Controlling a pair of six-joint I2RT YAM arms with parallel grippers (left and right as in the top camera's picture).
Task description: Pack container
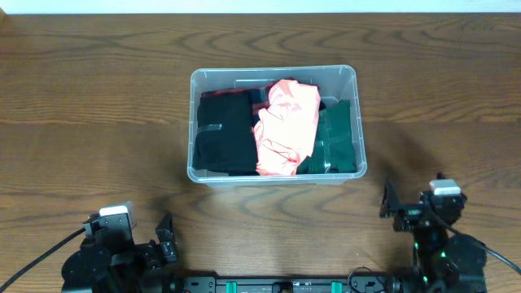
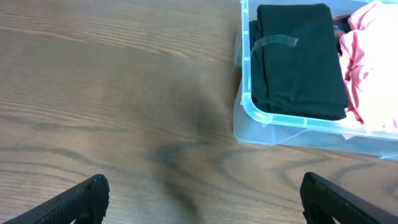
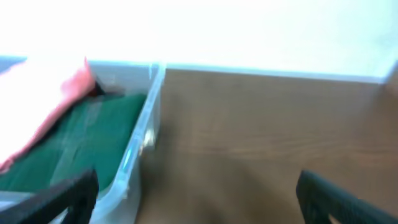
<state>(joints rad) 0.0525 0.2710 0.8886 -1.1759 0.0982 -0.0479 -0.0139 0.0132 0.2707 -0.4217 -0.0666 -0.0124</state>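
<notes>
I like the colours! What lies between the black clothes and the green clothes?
A crumpled pink garment lies between the folded black clothes and the green clothes inside the container, clearest in the overhead view.

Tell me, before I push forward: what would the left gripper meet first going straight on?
Probably the container, its near corner in line with one finger of the left gripper; the centre line crosses bare table.
</notes>
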